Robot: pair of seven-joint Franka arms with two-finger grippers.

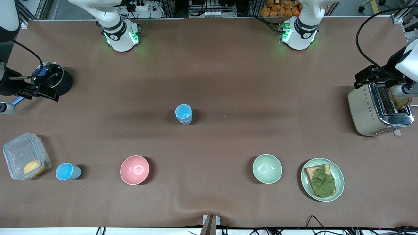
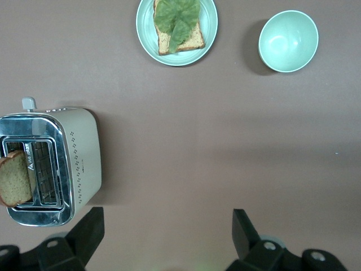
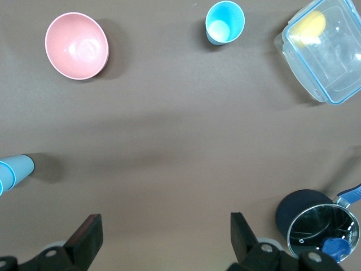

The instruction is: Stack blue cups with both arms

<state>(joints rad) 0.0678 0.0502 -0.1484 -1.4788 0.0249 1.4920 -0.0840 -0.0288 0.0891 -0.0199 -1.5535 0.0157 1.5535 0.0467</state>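
Observation:
Two blue cups point(image 1: 184, 114) stand nested in one stack at the middle of the table; the stack also shows at the edge of the right wrist view point(image 3: 14, 171). A single blue cup point(image 1: 68, 171) stands nearer the front camera, toward the right arm's end, between the clear container and the pink bowl; it also shows in the right wrist view point(image 3: 224, 22). My right gripper point(image 3: 166, 223) is open and empty, high over the table beside the black pot point(image 1: 39, 92). My left gripper point(image 2: 166, 217) is open and empty, high over the table beside the toaster point(image 1: 370, 76).
A black pot point(image 1: 54, 78) with a glass lid and a clear lidded container point(image 1: 24, 156) sit at the right arm's end. A pink bowl point(image 1: 134, 169), a green bowl point(image 1: 267, 168) and a plate with toast and lettuce point(image 1: 322, 179) line the front. A toaster point(image 1: 375, 109) holds bread.

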